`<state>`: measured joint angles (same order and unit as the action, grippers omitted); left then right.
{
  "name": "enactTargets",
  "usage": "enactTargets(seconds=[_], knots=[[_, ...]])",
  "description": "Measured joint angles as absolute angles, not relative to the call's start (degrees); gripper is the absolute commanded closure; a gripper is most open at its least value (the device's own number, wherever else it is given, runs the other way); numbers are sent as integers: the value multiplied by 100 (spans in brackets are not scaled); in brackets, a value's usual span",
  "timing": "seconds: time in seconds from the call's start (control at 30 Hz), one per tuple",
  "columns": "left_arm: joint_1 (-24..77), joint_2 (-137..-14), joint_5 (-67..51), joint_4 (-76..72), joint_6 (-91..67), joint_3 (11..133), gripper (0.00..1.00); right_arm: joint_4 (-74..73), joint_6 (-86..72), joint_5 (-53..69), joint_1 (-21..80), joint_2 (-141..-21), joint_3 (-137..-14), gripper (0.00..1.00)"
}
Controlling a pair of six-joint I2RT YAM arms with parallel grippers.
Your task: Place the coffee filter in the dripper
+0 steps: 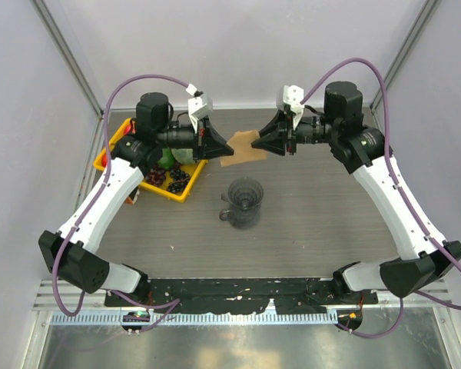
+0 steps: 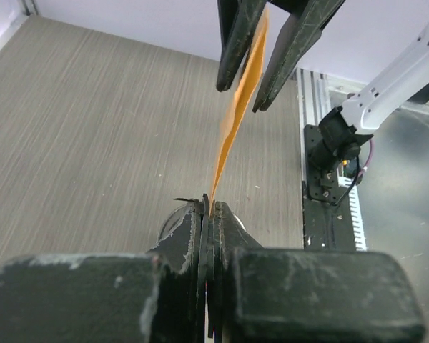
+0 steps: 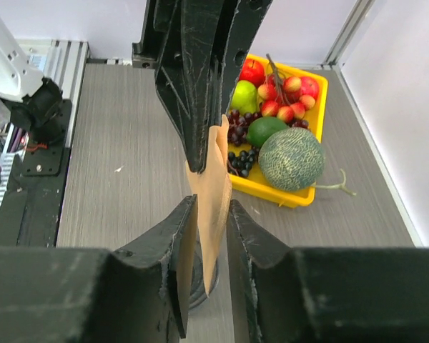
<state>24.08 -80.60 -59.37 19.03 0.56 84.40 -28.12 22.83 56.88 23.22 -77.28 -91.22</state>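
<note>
The light-brown coffee filter (image 1: 244, 148) hangs in the air between my two grippers, behind the dripper (image 1: 244, 202), a clear ribbed glass cup that stands upright on the table. My left gripper (image 1: 228, 147) is shut on the filter's left edge; in the left wrist view the filter (image 2: 236, 118) runs edge-on from my jaws (image 2: 209, 207) to the right gripper (image 2: 243, 98). My right gripper (image 1: 256, 142) straddles the filter's other side with its fingers slightly apart. In the right wrist view the filter (image 3: 216, 182) hangs between the jaws (image 3: 211, 202), with a gap on the right. The dripper (image 3: 194, 289) shows partly below.
A yellow fruit tray (image 1: 106, 156) with a melon (image 3: 291, 158), grapes and other fruit stands at the back left, behind the left arm. The arm bases and a black rail (image 1: 238, 288) run along the near table edge. Grey walls close in the back and sides.
</note>
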Motion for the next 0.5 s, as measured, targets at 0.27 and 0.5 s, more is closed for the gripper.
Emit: enactTargets(seconds=[0.27, 0.5], knots=[[2587, -8007, -5627, 2469, 784, 8440, 100, -3819, 3188, 5684, 2453, -7950, -9240, 82], [2692, -7972, -5557, 2659, 1197, 8440, 37, -4084, 3603, 5513, 2539, -8040, -9242, 95]])
